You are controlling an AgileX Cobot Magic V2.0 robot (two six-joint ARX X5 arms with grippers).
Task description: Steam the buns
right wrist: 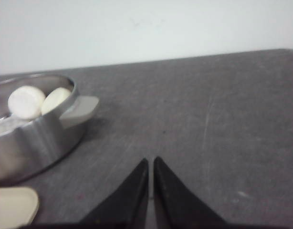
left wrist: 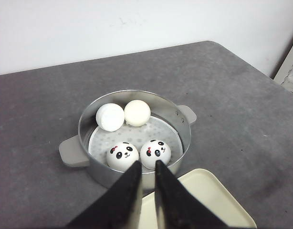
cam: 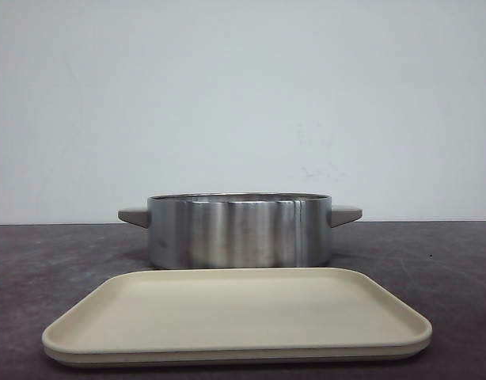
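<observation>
steamer pot [cam: 240, 231]: round steel, grey side handles, on the grey counter [cam: 61, 261], just behind the tray in front view
tray [cam: 235, 313]: beige, rounded rectangle, bare, nearest the camera in front view
buns [left wrist: 138, 153]: four, all inside the pot on its perforated white insert (hidden by the pot wall in front view)
panda buns: two side by side, touching, faces visible, by the pot wall nearest the left wrist camera
plain-looking buns [left wrist: 123, 114]: two at the opposite wall, touching; one white, one creamier, no faces showing from here
left pincer [left wrist: 146, 167]: black fingers close together with a thin slit between them, holding nothing, over the pot's near rim and the tray edge
right pincer [right wrist: 151, 164]: fingers together, holding nothing, above bare counter, apart from the pot's handle [right wrist: 80, 108]
</observation>
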